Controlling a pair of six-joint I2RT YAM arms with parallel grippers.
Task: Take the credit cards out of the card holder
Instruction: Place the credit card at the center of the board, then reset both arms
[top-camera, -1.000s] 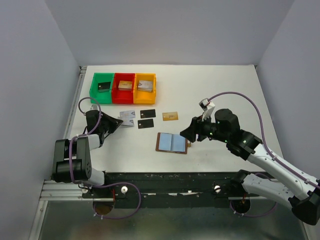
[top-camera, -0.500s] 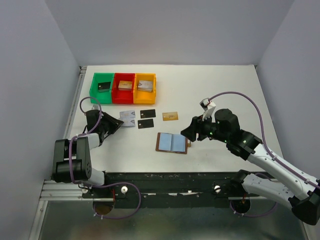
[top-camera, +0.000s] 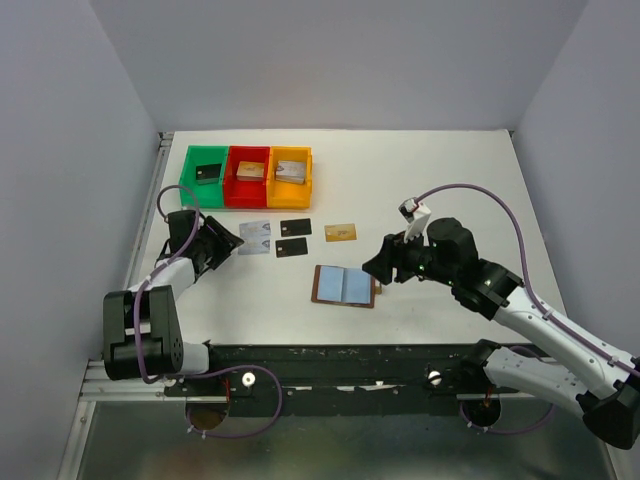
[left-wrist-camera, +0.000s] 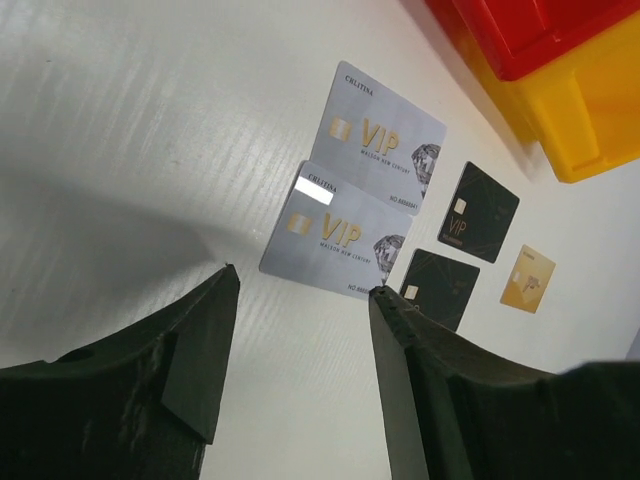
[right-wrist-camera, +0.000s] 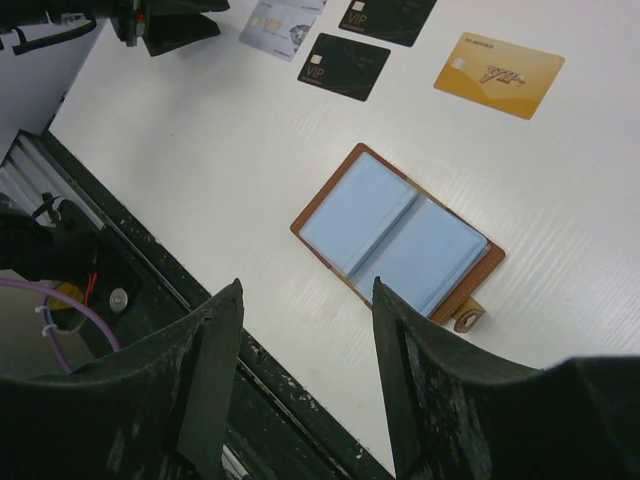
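Above the table, left tool agape, right tool likewise (both empty).

Left wrist view: the red tray and orange tray run off the top and right edges. The nearer silver card covers a corner of the farther silver card (finest print on both unreadable). Right wrist view: the silver cards and the farther black card are cut by the top edge, and the card holder lies open, but whether its blue pockets hold anything cannot be told. Top view: the right claw is one dark mass with no separate fingers visible, and the blocks in the trays are too small to make out.
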